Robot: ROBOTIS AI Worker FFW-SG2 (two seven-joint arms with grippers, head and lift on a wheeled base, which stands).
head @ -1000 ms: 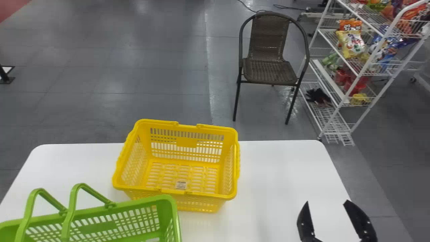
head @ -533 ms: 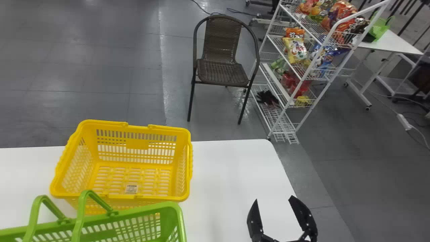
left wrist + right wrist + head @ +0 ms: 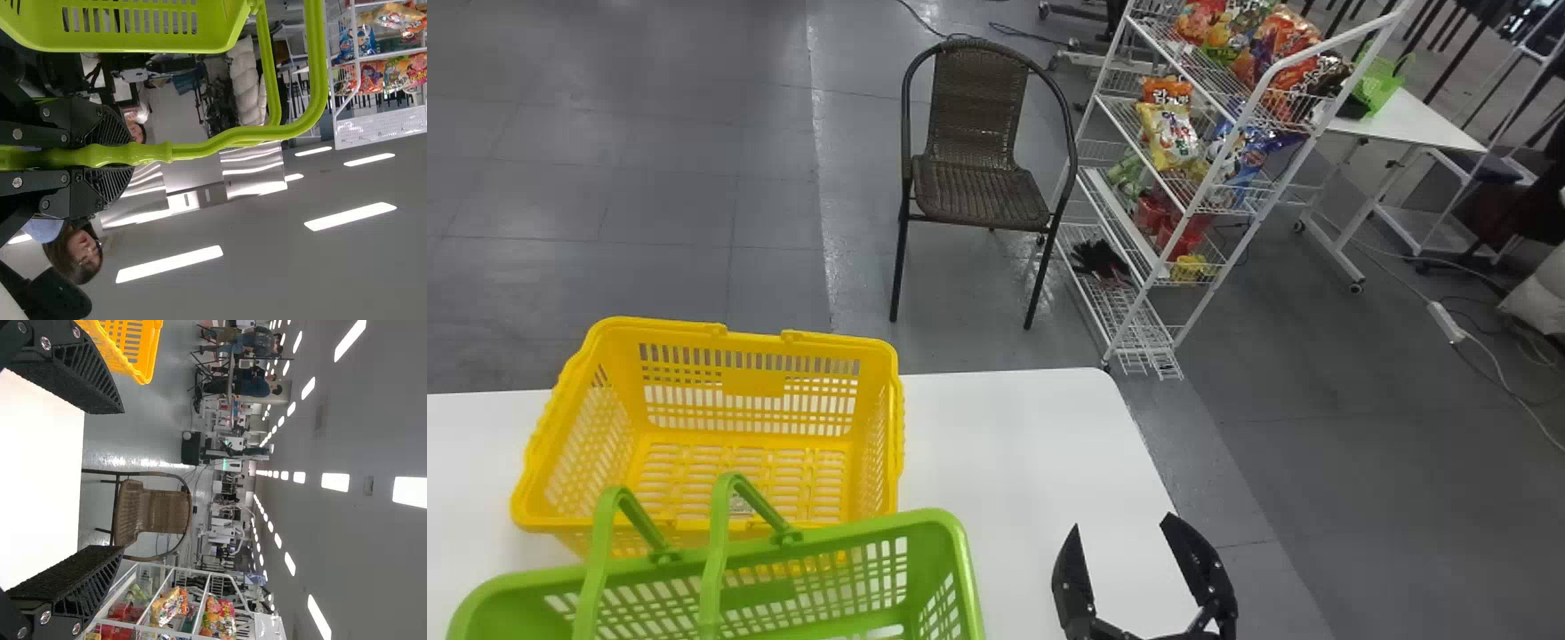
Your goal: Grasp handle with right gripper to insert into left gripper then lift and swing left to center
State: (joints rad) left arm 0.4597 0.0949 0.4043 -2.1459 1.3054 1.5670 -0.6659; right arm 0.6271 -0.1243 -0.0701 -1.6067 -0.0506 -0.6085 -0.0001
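Okay so, the left gripper (image 3: 117, 157) had its fingers clamped on the green plastic handle (image 3: 713, 569) of the slotted green plastic basket (image 3: 880, 526) — the bar ran lengthwise out from between them, then curved round to the rim. The basket was down at the near left of the head view, in front of the big yellow plastic basket (image 3: 751, 383) and covering part of its near side; couldn't tell if those two touched. Its long axis went mostly side to side, right end angled a bit farther from the robot, and the handle's two arms rose off the far rim and bent back toward the robot

Meanwhile the right gripper (image 3: 1122, 523) was over near the right edge of the white table (image 3: 1014, 427), well apart from the handle, fingers spread wide with nothing between them. Behind the table were a brown wicker chair (image 3: 978, 191) and — right of that — a white wire rack (image 3: 1307, 56) of snack bags
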